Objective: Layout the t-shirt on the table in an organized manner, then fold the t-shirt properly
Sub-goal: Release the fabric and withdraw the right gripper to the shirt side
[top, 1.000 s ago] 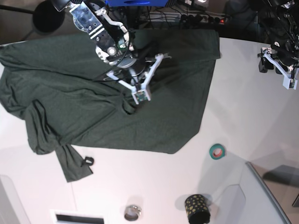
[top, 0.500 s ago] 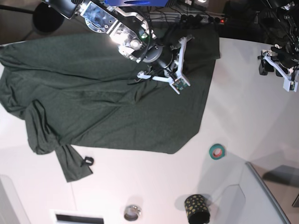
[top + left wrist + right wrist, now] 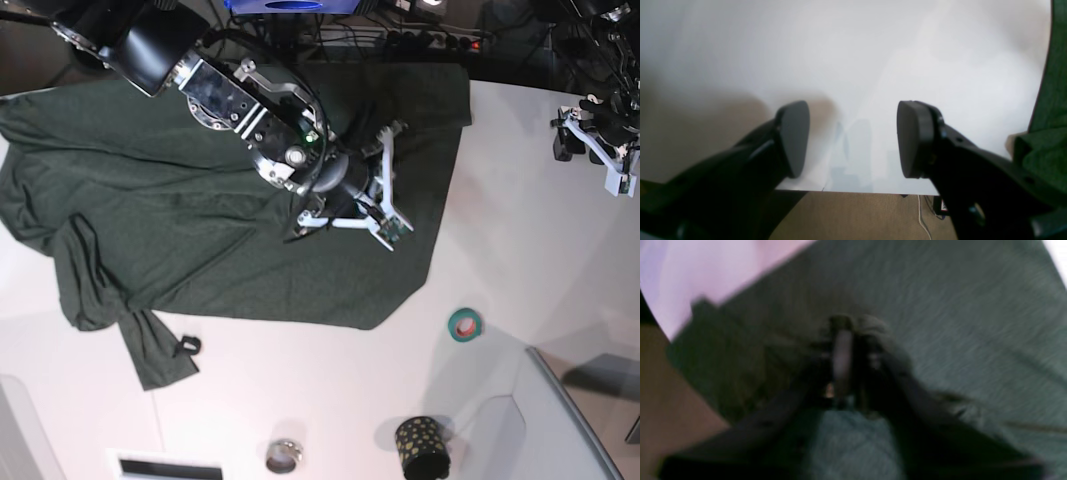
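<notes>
T-shirt (image 3: 200, 200) lies spread over the left and middle of the table (image 3: 520, 220), dark green, with a bunched sleeve hanging toward the near left edge and its far edge running off the back of the tabletop. I see my right gripper (image 3: 385, 225) low over the shirt's right half, its arm crossing the cloth from the upper left. The right wrist view is smeared with blur; the fingers look close together over the fabric (image 3: 973, 323), but I cannot tell whether they pinch any cloth. My left gripper (image 3: 600, 150) hangs at the table's right side, well clear of the shirt; its wrist view shows the pads (image 3: 793, 140) wide apart with only bare white table between them, and a strip of green cloth (image 3: 1050, 100) at the right margin. Near the front edge sit a teal tape roll (image 3: 464, 324), a black dotted cup (image 3: 421, 447), a small metal ring (image 3: 283, 456) and a grey bin corner (image 3: 580, 410); its inside is not visible to me.
</notes>
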Robot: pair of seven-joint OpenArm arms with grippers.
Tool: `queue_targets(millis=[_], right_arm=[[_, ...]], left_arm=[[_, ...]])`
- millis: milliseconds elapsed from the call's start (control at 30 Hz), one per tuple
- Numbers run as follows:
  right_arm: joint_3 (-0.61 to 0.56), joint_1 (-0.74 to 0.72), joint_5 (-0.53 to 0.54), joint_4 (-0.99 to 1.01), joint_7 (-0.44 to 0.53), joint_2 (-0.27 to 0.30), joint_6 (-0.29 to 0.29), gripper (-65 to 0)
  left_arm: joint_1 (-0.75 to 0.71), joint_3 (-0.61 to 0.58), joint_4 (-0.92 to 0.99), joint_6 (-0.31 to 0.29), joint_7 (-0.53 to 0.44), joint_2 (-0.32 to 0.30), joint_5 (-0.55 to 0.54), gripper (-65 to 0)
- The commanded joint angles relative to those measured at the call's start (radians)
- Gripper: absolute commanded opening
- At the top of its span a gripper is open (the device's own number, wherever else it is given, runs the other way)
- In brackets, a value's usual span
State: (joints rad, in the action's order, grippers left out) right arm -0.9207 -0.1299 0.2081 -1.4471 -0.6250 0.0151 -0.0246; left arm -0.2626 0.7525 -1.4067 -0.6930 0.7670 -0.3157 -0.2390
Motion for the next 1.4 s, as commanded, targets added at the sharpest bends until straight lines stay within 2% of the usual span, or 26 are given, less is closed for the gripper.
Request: queue_targets(millis=[0,67,100,200,300,367,467,500,533,600,633,667,733,800,900,967,1167,1300,1367], right_arm=[[-0.004,-0.014,0.004,-0.017,0.017,-0.013,0.007,-44.4],[-0.004,-0.015,0.004,-0.030,0.014,-0.010,0.007,-31.7],[0.001,-0.017,0.004,-0.053,0.000,-0.005,0.007,-29.4],[0.047,-0.015,0.004,-0.154,-0.078,0.046,0.007,-30.2],[0.167,-0.006,0.003,-0.286,-0.097,0.113,0.004,-30.2],[0.320,-0.003,0.001,-0.303,-0.086,0.147,0.001,-30.2],[0.677,-0.050,0.000,-0.180,-0.052,0.167,0.013,-30.2],[0.765,-0.087,0.000,-0.109,-0.031,0.177,0.036,-30.2],[0.832,-0.135,0.000,-0.011,-0.005,0.197,0.085,-30.2],[0.891,-0.261,0.000,0.228,0.063,0.247,0.209,-30.3],[0.888,-0.319,0.000,0.363,0.109,0.266,0.260,-30.3],[0.883,-0.382,0.000,0.509,0.162,0.277,0.280,-30.3],[0.851,-0.480,0.000,0.742,0.279,0.283,0.280,-30.3],[0.780,-0.580,0.000,0.983,0.448,0.285,0.282,-30.3],[0.636,-0.653,0.000,1.207,0.647,0.276,0.280,-30.3],[0.556,-0.664,0.001,1.288,0.741,0.239,0.279,-30.3],[0.524,-0.637,0.001,1.307,0.753,0.208,0.193,-30.3],[0.526,-0.637,0.003,1.298,0.753,0.220,0.145,-30.3],[0.526,-0.632,0.004,1.262,0.752,0.254,0.127,-30.3]], left_arm=[[0.004,0.006,-0.015,-0.005,-0.016,-0.018,-0.009,-25.3],[0.006,0.006,-0.015,-0.005,-0.016,-0.017,-0.010,-25.3],[0.006,0.006,-0.015,-0.005,-0.016,-0.010,-0.010,-25.3],[0.010,0.005,-0.016,-0.005,-0.016,-0.001,-0.010,-25.3],[0.026,0.005,-0.013,-0.005,-0.016,0.022,-0.004,-25.3],[0.026,0.005,-0.021,-0.005,-0.014,0.033,-0.009,-25.3],[0.026,0.005,-0.023,-0.005,-0.014,0.053,-0.007,-25.3],[0.026,0.005,-0.023,-0.005,-0.014,0.059,-0.009,-25.3],[0.027,0.002,-0.023,-0.005,-0.014,0.066,-0.007,-25.3],[0.030,-0.027,-0.023,-0.005,-0.014,0.071,-0.006,-25.3],[0.029,-0.046,-0.023,-0.005,-0.014,0.071,-0.004,-25.3],[0.024,-0.061,-0.023,-0.005,-0.014,0.071,-0.004,-25.3],[0.023,-0.077,-0.023,-0.005,-0.014,0.072,-0.004,-25.3],[0.027,-0.078,-0.023,-0.005,-0.014,0.074,-0.009,-25.3],[0.027,-0.072,-0.021,-0.005,-0.014,0.076,-0.009,-25.3],[0.024,-0.070,-0.023,-0.005,-0.014,0.074,-0.009,-25.3],[0.021,-0.070,-0.024,-0.005,-0.014,0.072,-0.007,-25.3],[0.019,-0.075,-0.069,-0.005,-0.010,0.074,-0.004,-25.3],[0.007,-0.078,-0.079,-0.005,-0.011,0.074,-0.004,-25.3]])
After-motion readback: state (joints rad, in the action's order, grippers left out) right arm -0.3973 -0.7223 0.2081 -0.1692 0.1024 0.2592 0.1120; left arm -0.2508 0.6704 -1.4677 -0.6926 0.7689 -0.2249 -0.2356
